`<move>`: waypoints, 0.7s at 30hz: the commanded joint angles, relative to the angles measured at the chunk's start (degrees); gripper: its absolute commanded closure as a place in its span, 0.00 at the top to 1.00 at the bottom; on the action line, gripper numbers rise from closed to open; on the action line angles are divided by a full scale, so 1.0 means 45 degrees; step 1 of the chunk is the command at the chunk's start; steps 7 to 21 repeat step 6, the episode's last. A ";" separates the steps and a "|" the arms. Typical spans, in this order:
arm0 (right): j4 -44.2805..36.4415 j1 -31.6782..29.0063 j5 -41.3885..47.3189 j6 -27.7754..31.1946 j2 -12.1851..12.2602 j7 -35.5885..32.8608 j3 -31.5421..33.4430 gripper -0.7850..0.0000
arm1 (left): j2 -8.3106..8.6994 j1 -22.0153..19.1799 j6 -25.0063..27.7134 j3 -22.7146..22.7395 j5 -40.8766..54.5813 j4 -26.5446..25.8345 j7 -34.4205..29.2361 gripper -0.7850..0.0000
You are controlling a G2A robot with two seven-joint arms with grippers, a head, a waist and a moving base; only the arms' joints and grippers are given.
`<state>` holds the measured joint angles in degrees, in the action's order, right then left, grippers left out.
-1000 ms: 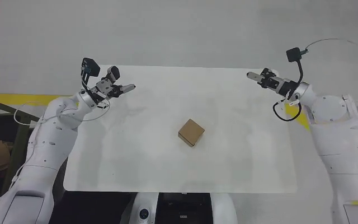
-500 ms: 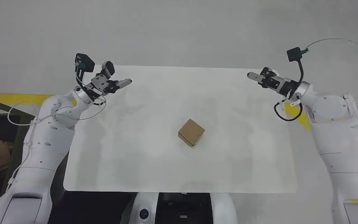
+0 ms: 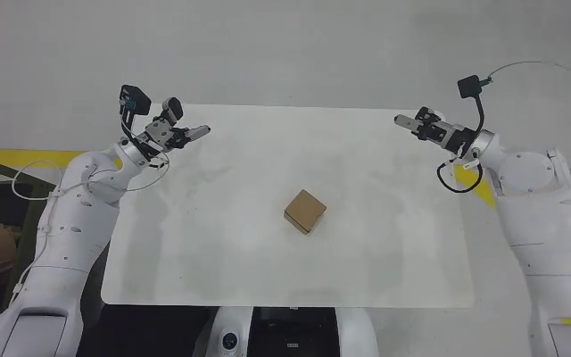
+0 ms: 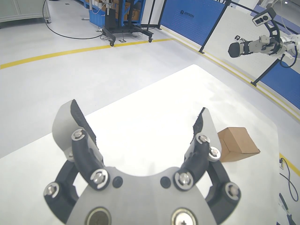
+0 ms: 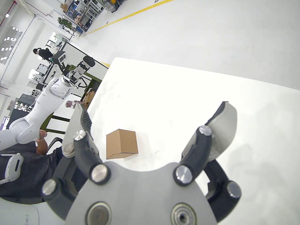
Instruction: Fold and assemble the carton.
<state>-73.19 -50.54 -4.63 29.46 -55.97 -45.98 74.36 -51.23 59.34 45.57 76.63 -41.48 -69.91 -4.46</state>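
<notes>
— How many cartons?
— One closed carton (image 3: 305,211), mid-tabletop (image 3: 384,259), well apart from both arms.
— Claws?
— Two: left claw (image 4: 138,113) and right claw (image 5: 152,111), both spread wide and empty. In the left wrist view, a finger hides one carton corner.

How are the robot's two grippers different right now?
The left gripper hangs over the far left corner of the table, the right gripper over its far right corner. From above, the left gripper's fingers look spread wide; the right gripper's look close together, seen edge-on. Both are open, empty and well away from the carton.
</notes>
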 commanded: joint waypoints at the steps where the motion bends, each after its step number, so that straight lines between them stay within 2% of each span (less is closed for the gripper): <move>1: 0.0000 0.0000 0.0000 0.0000 0.0000 0.0000 0.0000 1.00 | 0.0000 0.0000 0.0000 0.0000 0.0000 0.0000 0.0000 1.00; 21: 0.0000 0.0000 0.0000 0.0000 0.0000 0.0000 0.0000 1.00 | 0.0000 0.0000 0.0000 0.0000 0.0000 0.0000 0.0000 1.00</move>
